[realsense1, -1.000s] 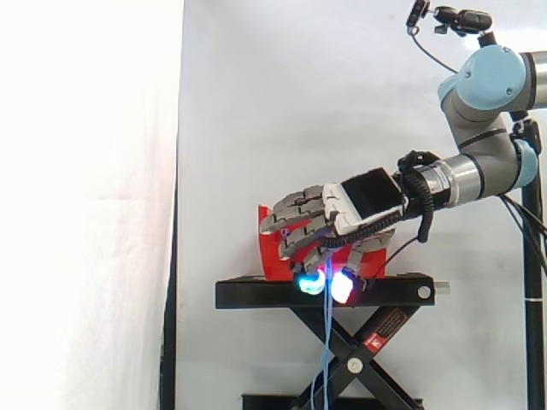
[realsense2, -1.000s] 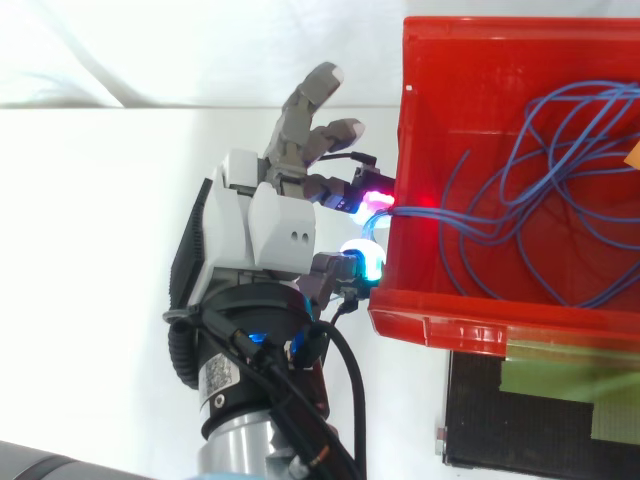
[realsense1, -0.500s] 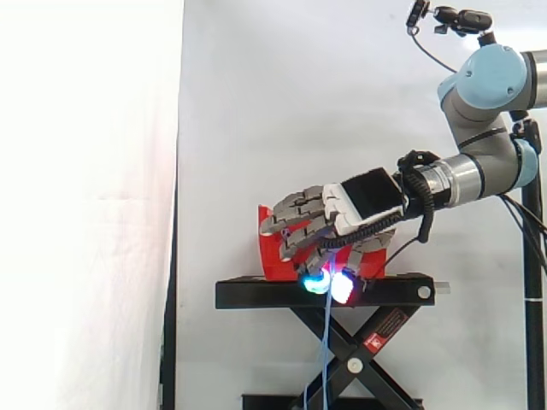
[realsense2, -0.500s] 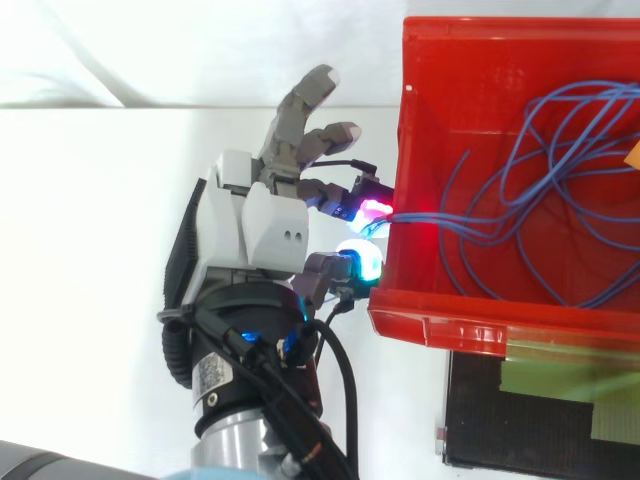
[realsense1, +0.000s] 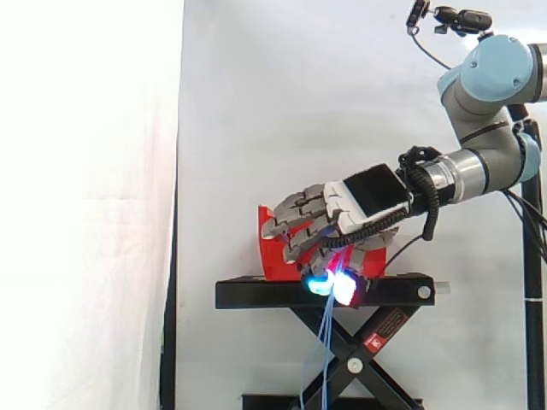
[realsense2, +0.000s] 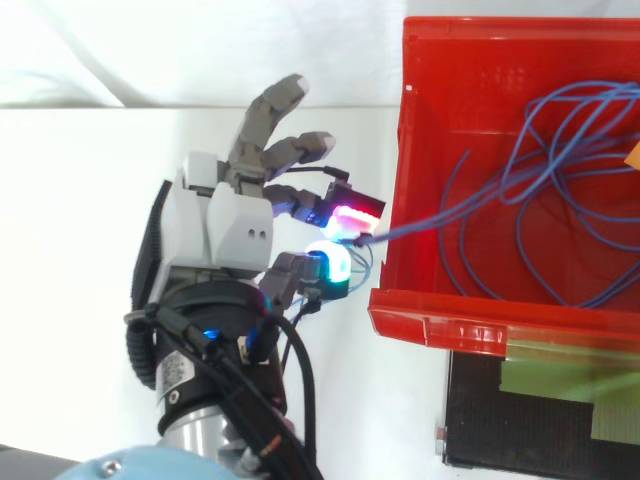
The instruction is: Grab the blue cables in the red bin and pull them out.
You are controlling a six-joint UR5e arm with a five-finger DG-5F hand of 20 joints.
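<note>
The grey-and-white robot hand (realsense2: 225, 215) with glowing fingertip pads was found drawn back from the red plastic bin (realsense2: 470, 322). Half a second before, its pinching pads had been pressed against the bin's left wall as seen from above, whereas now a clear gap was seen between them and that wall. A strand of the thin blue cables (realsense2: 560, 190) was held clamped between the magenta-glowing fingertip (realsense2: 350, 214) and the cyan-glowing pad (realsense2: 328, 266), the remaining fingers being left spread and free. That strand was pulled in a straight line over the left wall from the middle of the bin, where the bulk of the cables was left lying in loose loops. In the side view, blue strands were seen hanging below the hand past the front edge of the black scissor-lift stand (realsense1: 256, 293). The pull was thus judged to be under way, with most of the cable yet to be drawn out.
</note>
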